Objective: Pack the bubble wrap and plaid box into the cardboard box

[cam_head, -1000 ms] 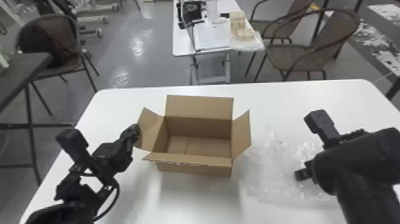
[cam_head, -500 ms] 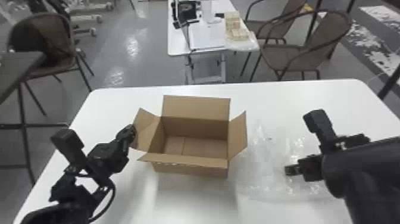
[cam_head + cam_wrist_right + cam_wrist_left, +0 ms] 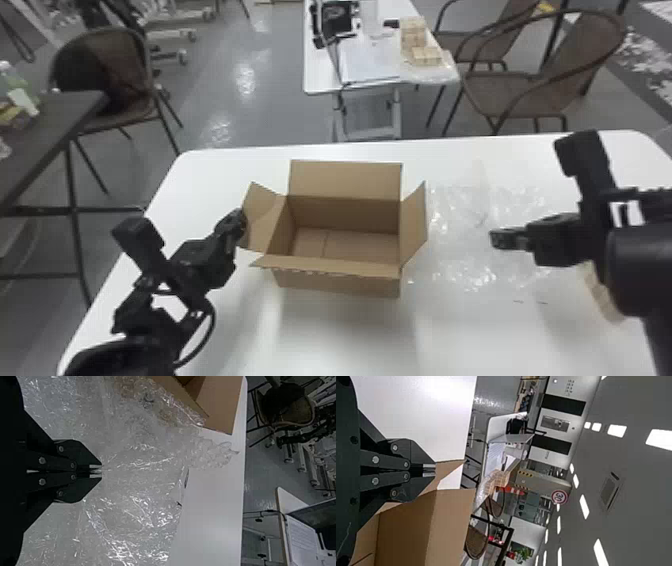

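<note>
Left hand (image 3: 242, 220) at flap (image 3: 262, 222) | right hand (image 3: 495, 239) inward-pointing, at bubble wrap (image 3: 462, 260) | both closed, hold unclear for each

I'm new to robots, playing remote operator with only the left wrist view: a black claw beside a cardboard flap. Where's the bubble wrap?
Observer: The bubble wrap is just right of the cardboard box.

Operator: Is the robot's other hand anywhere near it?

Observer: Yes, the right gripper is over the wrap, fingertips together, with creases running out from them. I can't say for sure whether it has pinched the wrap.

Operator: Has anything been packed yet?

Observer: Not that I can see. The head view looks down into the open box, and only brown cardboard shows on the visible part of its bottom.
</note>
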